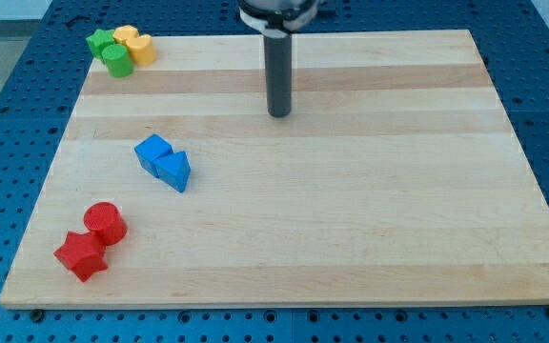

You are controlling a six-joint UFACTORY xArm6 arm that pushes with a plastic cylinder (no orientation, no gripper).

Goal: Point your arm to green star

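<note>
While sitting at the surface's (pixel 370 238) far ten o'clock corner, the green star (pixel 98 42) is touching a green cylinder (pixel 116 62) near two yellow blocks (pixel 135 45). Going rightward, my tip (pixel 279 113) is well apart, near twelve o'clock, so the star is lying toward ten o'clock from it. No fingers exist here, so there is nothing to open, close or grasp.

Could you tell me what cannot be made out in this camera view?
- Arm above my tip: cut off by the view's top edge.
- Yellow blocks: clustered, shapes too small to tell.
- Green star: partly hidden behind the green cylinder.
- Contact between the blue blocks: uncertain.
</note>
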